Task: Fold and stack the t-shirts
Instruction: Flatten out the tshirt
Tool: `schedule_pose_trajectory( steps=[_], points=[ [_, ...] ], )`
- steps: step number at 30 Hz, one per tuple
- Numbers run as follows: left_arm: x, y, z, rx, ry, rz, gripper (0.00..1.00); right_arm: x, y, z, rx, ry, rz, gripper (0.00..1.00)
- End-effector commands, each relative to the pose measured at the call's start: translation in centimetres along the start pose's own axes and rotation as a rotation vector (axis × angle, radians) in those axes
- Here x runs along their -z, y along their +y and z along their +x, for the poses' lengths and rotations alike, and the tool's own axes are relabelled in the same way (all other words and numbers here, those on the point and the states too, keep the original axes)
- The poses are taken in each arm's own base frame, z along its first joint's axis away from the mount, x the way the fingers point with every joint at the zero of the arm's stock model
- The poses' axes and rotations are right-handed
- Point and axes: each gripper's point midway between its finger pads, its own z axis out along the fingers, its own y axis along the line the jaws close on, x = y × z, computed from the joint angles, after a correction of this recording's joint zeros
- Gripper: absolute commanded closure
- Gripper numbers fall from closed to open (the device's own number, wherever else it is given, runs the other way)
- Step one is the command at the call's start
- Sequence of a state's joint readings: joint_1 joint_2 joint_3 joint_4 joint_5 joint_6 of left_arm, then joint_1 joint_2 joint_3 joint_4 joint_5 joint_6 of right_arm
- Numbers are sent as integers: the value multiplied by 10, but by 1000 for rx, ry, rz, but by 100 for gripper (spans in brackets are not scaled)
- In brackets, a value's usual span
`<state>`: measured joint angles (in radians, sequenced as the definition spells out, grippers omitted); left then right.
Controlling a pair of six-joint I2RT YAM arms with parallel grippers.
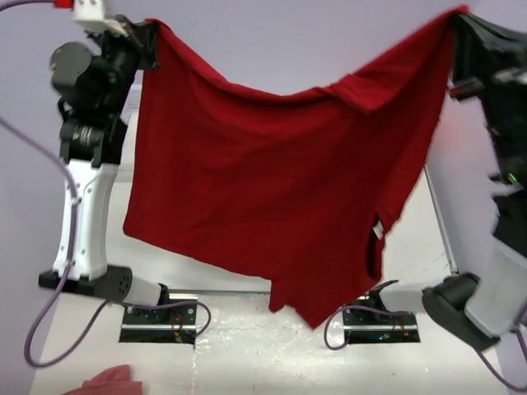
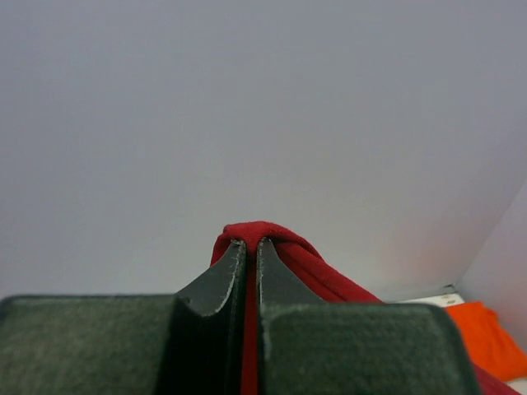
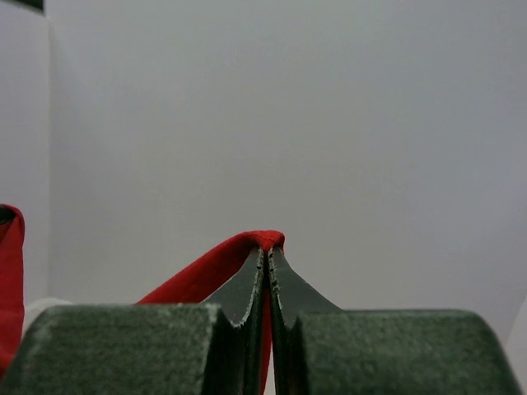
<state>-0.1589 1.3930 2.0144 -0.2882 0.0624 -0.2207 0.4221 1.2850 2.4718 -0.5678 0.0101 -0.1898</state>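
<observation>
Top external: the left gripper [image 1: 150, 34] is pinched shut on one top corner of the dark crimson cloth t-shirt [image 1: 272, 189]. The shirt hangs below, stretched sideways to the right gripper [image 1: 456, 23], also clamped on it, and its lowest tip dangles over the table's [image 1: 247, 329] near edge.

No readable text, labels, brands or numbers anywhere.

The left arm [image 1: 82, 210] rises steeply beside the left edge of the dark crimson red cloth shirt [image 1: 280, 181] and bends in at the top toward the shirt's upper left corner. There the left gripper [image 1: 151, 34] pinches the fabric, jaws pressed together. The right arm [image 1: 498, 271] stands upright to the shirt's right. The right gripper [image 1: 458, 23] clamps the upper right corner, jaws closed on cloth.
</observation>
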Motion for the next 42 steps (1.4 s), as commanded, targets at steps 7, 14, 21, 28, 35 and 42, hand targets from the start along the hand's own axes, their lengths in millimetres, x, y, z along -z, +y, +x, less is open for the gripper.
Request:
schedule_pose_trajectory(
  steps=[7, 14, 21, 28, 35, 42],
  points=[
    [-95, 46, 80, -67, 122, -33, 100, -119, -31, 137, 73, 141, 60, 100],
    [-112, 66, 57, -52, 49, -16, 100, -128, -37, 150, 68, 148, 53, 100],
    [-72, 60, 39, -70, 57, -39, 100, -96, -28, 117, 37, 146, 32, 100],
    [-20, 43, 27, -41, 74, -23, 100, -46, -8, 65, 22, 112, -9, 100],
    [31, 15, -13, -31, 11, 33, 100, 12, 16, -2, -43, 7, -90, 100],
    [17, 17, -27, -43, -9, 30, 100, 8, 15, -5, -39, -11, -84, 100]
  ],
)
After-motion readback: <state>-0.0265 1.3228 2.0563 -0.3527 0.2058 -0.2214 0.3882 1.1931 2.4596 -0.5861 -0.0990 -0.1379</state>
